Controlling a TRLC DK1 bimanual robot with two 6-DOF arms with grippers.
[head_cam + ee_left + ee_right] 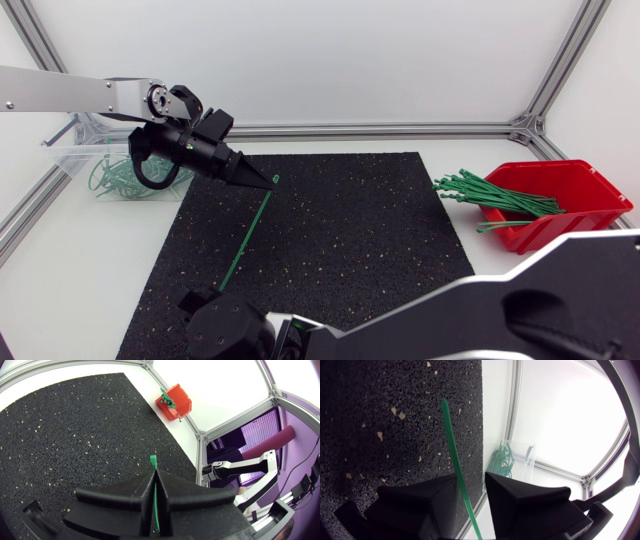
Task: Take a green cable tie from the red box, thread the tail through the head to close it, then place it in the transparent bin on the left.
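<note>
Closest to the head camera, the right arm [480, 305] crosses the near edge of the black rubber mat [350, 215], and the right gripper [470, 479] sits at that mat's near-left corner. Its fingers stand parted. The green cable tie [247, 235] passes through the gap along one finger's inner face, and the other finger looks clear of it, so I judge this a loose cradle, not a grip. From there the tie runs straight across the mat's left part to the left gripper [153, 474]. That gripper's fingers are pressed together on the tie's far end, with a short stub poking out past the tips.

Off the mat's right edge the red box [592, 178] holds a bundle of ties [495, 195]. Off its far-left corner the transparent bin [66, 158] holds a heap of ties [125, 180].

The tie should handle as a light, thin, smooth nylon strip, springy along its length and prone to slide between hard fingers. It is best held just behind the head with one gripper and close behind the tail tip with the other, so the free tail stays short and stiff enough to aim at the slot.

No brand, label or writing is legible on or around the mat.
</note>
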